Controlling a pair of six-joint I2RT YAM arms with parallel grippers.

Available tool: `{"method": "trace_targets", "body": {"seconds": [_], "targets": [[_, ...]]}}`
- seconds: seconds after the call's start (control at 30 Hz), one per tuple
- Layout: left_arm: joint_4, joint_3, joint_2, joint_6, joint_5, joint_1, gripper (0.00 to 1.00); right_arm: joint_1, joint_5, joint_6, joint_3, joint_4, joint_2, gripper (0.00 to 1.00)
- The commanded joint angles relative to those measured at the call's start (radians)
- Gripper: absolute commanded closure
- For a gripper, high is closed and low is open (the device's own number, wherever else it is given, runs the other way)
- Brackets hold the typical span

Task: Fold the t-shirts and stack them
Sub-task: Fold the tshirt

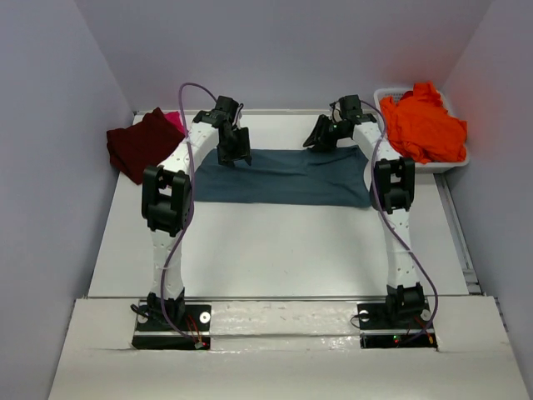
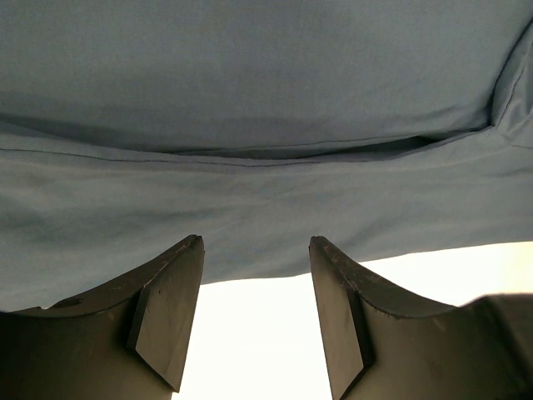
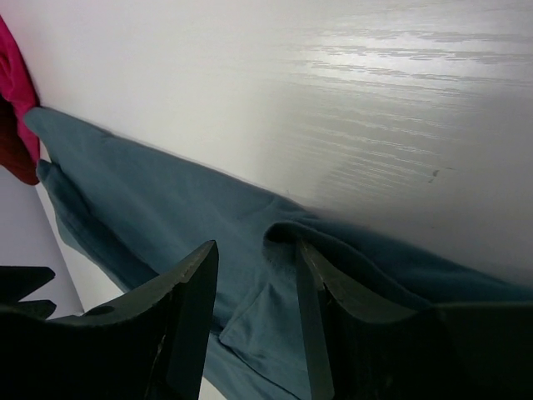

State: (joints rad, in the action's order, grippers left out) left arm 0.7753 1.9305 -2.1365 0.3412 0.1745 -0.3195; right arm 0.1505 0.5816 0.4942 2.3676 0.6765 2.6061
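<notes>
A slate teal-blue t-shirt (image 1: 283,177) lies folded in a wide band across the far middle of the table. My left gripper (image 1: 235,148) hangs open over its far left part; in the left wrist view (image 2: 256,250) the jaws stand apart and empty over the shirt's edge (image 2: 266,125). My right gripper (image 1: 323,137) is open at the shirt's far right edge; in the right wrist view (image 3: 256,258) a raised fold (image 3: 283,237) of the shirt lies between its fingers. The maroon shirt (image 1: 141,143) lies folded at far left, with the pink shirt (image 1: 175,121) behind it. The orange shirt (image 1: 423,123) is heaped in the tub.
A white plastic tub (image 1: 454,160) stands at the far right corner, holding the orange shirt. Grey walls close in the table on the left, back and right. A metal rail (image 1: 456,233) runs along the table's right edge.
</notes>
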Motion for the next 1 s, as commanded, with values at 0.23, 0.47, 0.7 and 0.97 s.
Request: {"method": "trace_targets", "body": {"seconds": [0.23, 0.47, 0.7, 0.97], "targets": [[0.010, 0.027, 0.013, -0.018, -0.001, -0.006, 0.36, 0.012, 0.109, 0.040, 0.019, -0.058, 0.032, 0.62], [0.009, 0.022, 0.016, -0.021, -0.003, -0.006, 0.36, 0.021, 0.144, 0.055, 0.025, -0.075, 0.058, 0.70], [0.013, 0.027, 0.013, -0.019, -0.001, -0.006, 0.36, 0.030, 0.251, 0.060, 0.068, -0.111, 0.097, 0.70], [0.009, 0.025, 0.010, -0.021, -0.001, -0.006, 0.36, 0.040, 0.255, 0.024, 0.047, -0.123, 0.060, 0.52]]}}
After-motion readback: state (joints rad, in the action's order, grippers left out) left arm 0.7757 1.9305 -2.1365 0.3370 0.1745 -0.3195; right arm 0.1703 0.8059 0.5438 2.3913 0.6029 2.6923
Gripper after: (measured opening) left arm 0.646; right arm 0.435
